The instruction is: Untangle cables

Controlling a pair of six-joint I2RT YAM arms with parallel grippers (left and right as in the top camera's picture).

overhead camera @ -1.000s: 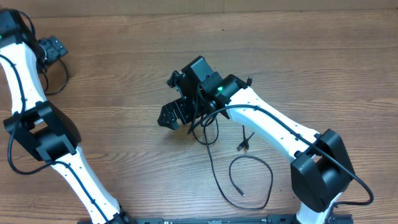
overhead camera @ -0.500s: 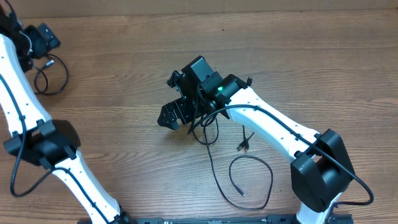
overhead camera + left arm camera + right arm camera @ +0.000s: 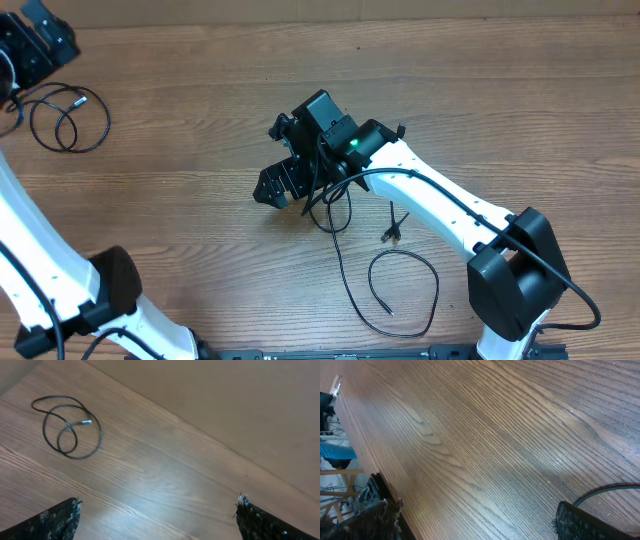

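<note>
Hovering wide open, left claw (image 3: pixel 157 504) holds nothing; coiled cable (image 3: pixel 67 427) lies well below it, near far left corner of surface (image 3: pixel 165 475). Right claw (image 3: pixel 477 510) also spread wide, empty, low over middle of surface; second cable (image 3: pixel 345 265) trails from beside it toward near edge, ending in loose loop, plug end (image 3: pixel 392 235) alongside. Step in hand, by my reading: one cord set apart, rest to sort. Next move calls for right claw closing on strand beside it. Left arm (image 3: pixel 30 240) stretched far; right arm (image 3: pixel 440 205) bent, reaching inward.

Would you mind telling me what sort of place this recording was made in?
Probably a robotics lab workbench: two white robot arms mounted at a wood-grain table, with loose black cables laid out on it.
</note>
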